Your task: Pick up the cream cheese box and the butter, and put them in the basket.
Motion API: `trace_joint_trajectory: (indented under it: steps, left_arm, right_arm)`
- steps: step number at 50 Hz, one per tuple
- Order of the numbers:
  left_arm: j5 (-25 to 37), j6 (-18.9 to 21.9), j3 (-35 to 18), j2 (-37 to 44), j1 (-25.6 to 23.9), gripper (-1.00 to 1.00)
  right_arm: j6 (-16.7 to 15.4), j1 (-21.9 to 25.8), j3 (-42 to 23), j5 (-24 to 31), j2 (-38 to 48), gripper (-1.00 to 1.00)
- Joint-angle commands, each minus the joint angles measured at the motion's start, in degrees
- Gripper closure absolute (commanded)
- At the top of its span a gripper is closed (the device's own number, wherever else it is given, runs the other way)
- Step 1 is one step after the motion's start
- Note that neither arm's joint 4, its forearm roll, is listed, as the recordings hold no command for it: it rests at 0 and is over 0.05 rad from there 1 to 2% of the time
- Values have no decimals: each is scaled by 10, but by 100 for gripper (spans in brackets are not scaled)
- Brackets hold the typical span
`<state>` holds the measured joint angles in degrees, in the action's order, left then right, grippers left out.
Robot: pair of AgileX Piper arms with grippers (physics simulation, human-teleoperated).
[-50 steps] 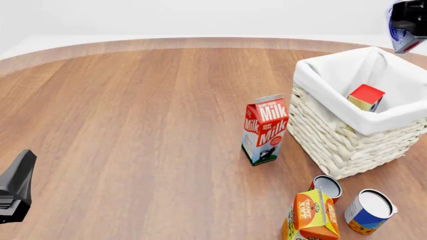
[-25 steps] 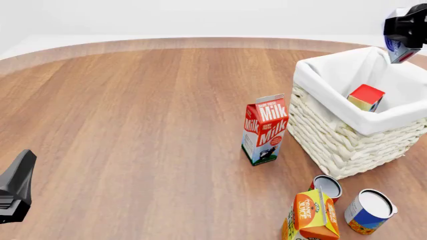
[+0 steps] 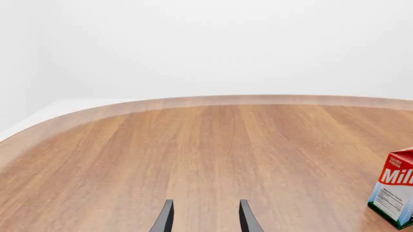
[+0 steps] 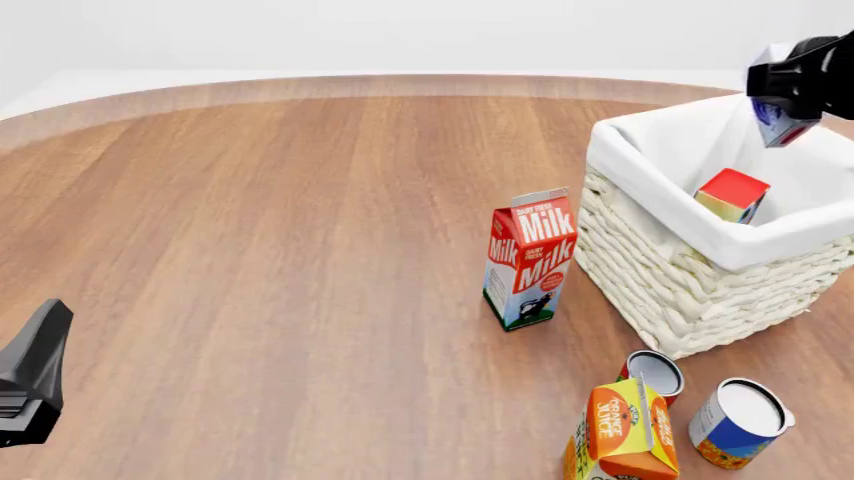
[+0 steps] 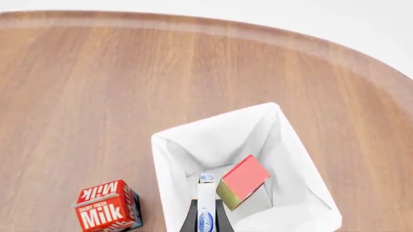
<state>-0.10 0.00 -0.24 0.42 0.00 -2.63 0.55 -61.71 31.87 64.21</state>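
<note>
Milk carton point(image 4: 530, 261), just beside the basket point(image 4: 667, 280): "Milk" in large white letters on its red faces, with smaller "DAIRY FRESH" above it, clearest in the right wrist view; the panel of fine print cannot be read.
Orange carton point(image 4: 622, 432), nearer than the milk carton: lettering on its top, too small to read.
Cream cheese box point(image 5: 206, 208): blue oval mark, illegible.

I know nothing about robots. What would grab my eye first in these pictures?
Probably the large cream-white woven basket with its white cloth liner, at the right of the wooden table, with the red butter carton tilted inside. Above its far corner the right gripper holds the small white-and-blue cream cheese box. Left of the basket stands a red-and-white milk carton.
</note>
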Motion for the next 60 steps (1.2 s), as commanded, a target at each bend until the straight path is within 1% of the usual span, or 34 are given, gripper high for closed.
trace_joint_trajectory:
  steps: [1,2,4,11,18,20,21,26,35,43,44,46,53,54,56,60]
  left_arm:
    - [0,0,0,0,0,-100]
    - [0,0,0,0,0,-100]
    - [0,0,0,0,0,-100]
    - [0,0,0,0,0,-100]
    - [0,0,0,0,0,-100]
    - [0,0,0,0,0,-100]
    - [0,0,0,0,0,-100]
    - [0,0,0,0,0,-100]
    - [0,0,0,0,0,-100]
    - [0,0,0,0,0,-100]
    - [0,0,0,0,0,-100]
    - [0,0,0,0,0,-100]
    - [0,0,0,0,0,-100]
    - [0,0,0,0,0,-100]
    - [0,0,0,0,0,-100]
    - [0,0,0,0,0,-100]
  right_arm:
    - [-2,-1,16,-17,3,100]
    - [-1,0,24,-25,3,100]
    - [-2,-1,10,-12,6,100]
    - [-3,-4,9,-18,15,100]
    - [-5,-1,24,-29,17,100]
    - [-6,-1,42,-44,16,100]
    - [-7,0,33,-32,15,100]
    - [-8,0,29,-25,11,100]
    - [-10,-4,22,-24,16,100]
    - [-9,-4,27,-35,23,100]
    - [-8,-3,37,-45,23,100]
    - [-8,-3,25,-32,22,100]
    - [-10,-3,29,-43,34,100]
    - [-10,-3,40,-54,35,100]
    - [-11,-3,31,-43,35,100]
    - [-13,0,41,-51,38,100]
